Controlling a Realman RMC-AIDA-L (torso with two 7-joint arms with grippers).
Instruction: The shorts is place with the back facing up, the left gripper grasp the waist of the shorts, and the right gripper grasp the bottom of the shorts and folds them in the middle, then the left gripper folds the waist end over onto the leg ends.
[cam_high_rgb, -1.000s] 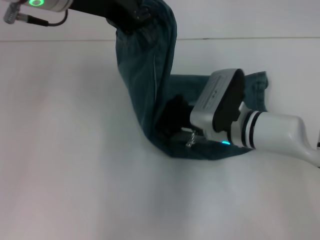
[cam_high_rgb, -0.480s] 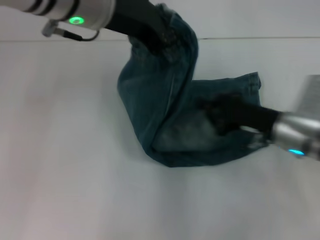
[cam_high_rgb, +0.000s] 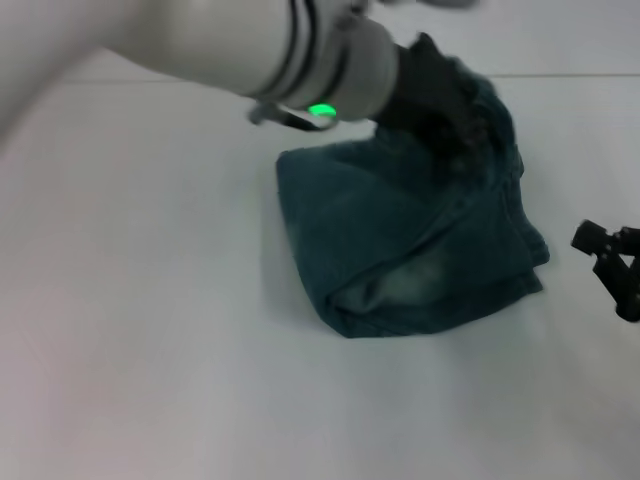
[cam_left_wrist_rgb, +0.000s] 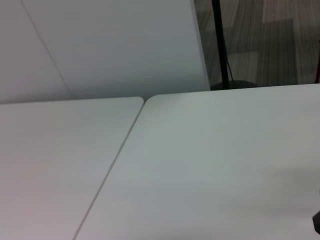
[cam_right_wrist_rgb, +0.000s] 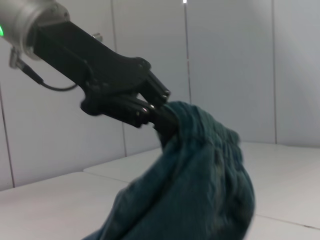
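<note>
From the head view you see the shorts (cam_high_rgb: 415, 250) lying in a folded heap on the white table (cam_high_rgb: 150, 350), the near edge a rounded fold with a pale washed patch, the far end lifted into the left gripper (cam_high_rgb: 455, 110). That view shows the claw only as a dark shape buried in the cloth; the right wrist view gives you the detail, with the left gripper (cam_right_wrist_rgb: 162, 117) clamped on a bunched edge of denim and the shorts (cam_right_wrist_rgb: 195, 185) hanging below it in soft, crumpled folds. You cannot tell from either view which edge of the shorts it holds. The right gripper (cam_high_rgb: 612, 268) sits off to the right of the shorts, apart from them and holding nothing; its open-frame fingers look spread, as far as you can see at the picture's edge. The left wrist view shows you the bare table (cam_left_wrist_rgb: 200, 165), a seam between two panels, and a wall, floor and a black pole beyond.
</note>
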